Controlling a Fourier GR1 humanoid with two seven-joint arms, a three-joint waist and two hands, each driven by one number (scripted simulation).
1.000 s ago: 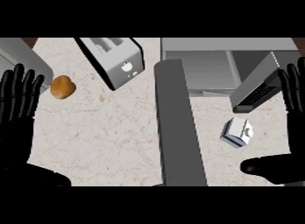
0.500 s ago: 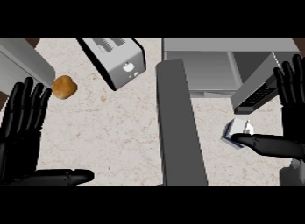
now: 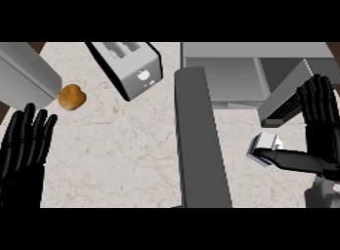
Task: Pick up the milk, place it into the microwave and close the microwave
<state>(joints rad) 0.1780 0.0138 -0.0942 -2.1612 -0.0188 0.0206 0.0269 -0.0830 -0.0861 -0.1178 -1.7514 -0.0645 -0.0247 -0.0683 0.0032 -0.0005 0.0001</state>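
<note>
The milk (image 3: 265, 145), a small white and blue carton, lies on the counter at the right, just in front of the microwave (image 3: 254, 73). The microwave's door (image 3: 200, 141) stands open and reaches down the middle of the view. My right hand (image 3: 330, 141) is beside the carton on its right, fingers straight and pointing up, with the thumb (image 3: 288, 157) stretched out above the carton. My left hand (image 3: 20, 151) rests open at the lower left, fingers up, holding nothing.
A silver toaster (image 3: 130, 66) stands at the back centre, left of the microwave door. A brown bread roll (image 3: 71, 96) lies on the counter's left part. A grey box-like thing (image 3: 18, 73) fills the upper left corner.
My right hand has moved left and nearer, so its thumb now hovers over the milk carton. My left hand has slid down towards the lower left corner.
</note>
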